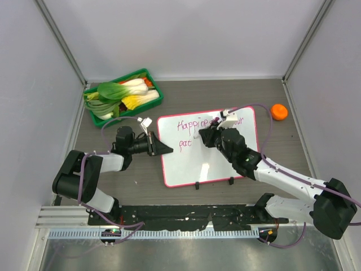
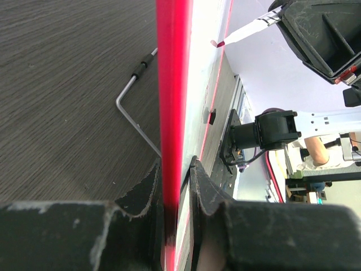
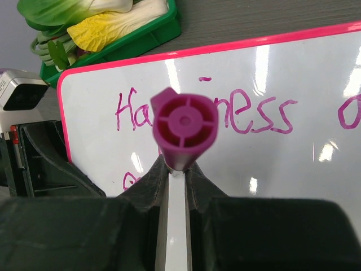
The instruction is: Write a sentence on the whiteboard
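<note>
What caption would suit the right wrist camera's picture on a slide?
Wrist view: the right end effector grips a purple marker over the whiteboard and its purple writing, vegetable tray behind.

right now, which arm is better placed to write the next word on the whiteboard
Right: the right gripper holds the purple marker over the whiteboard, by the sentence. The left gripper is clamped on the board's frame.

The whiteboard (image 1: 192, 164) stands tilted at the centre of the table (image 1: 282, 152), with its two black feet (image 1: 198, 185) toward the near edge. The left gripper (image 1: 166, 150) meets the board's left edge. The right gripper (image 1: 204, 135) sits over the purple sentence (image 1: 189, 125), covering the middle of its top line. A green tray (image 1: 132, 74) of vegetables occupies the far left corner. An orange object (image 1: 278, 112) rests near the right edge.
</note>
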Robot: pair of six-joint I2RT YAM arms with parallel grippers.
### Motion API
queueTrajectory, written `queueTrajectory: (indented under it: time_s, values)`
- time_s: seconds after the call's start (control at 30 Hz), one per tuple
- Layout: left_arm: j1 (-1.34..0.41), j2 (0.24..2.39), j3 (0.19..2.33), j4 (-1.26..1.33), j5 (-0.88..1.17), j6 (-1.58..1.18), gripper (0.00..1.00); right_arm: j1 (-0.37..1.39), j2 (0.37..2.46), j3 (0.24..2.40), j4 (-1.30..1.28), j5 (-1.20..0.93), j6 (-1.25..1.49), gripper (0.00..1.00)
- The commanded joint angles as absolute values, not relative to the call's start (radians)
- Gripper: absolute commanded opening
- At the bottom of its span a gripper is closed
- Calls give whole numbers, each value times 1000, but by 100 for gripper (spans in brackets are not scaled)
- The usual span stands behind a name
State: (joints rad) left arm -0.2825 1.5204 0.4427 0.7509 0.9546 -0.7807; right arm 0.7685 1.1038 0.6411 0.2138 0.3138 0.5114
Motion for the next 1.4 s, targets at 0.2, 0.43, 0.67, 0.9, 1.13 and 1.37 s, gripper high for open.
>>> queueTrajectory:
  time_s: [0.2,0.43,0.67,0.9,1.13,1.37]
  values:
    - [-301,1546,428,634,816,-652,0,765,1052,604,198,282,532,1]
    - [-301,1549,428,635,816,-652,0,765,1035,575,195,265,543,1]
    - [-299,1546,428,635,816,-650,0,767,1035,569,195,249,549,1]
    - [-299,1548,428,634,815,-649,0,767,1040,575,202,270,546,1]
    - [-299,1545,426,632,815,-649,0,765,1038,607,209,305,531,1]
    - [-301,1537,425,629,813,-647,0,765,1057,623,230,318,529,1]
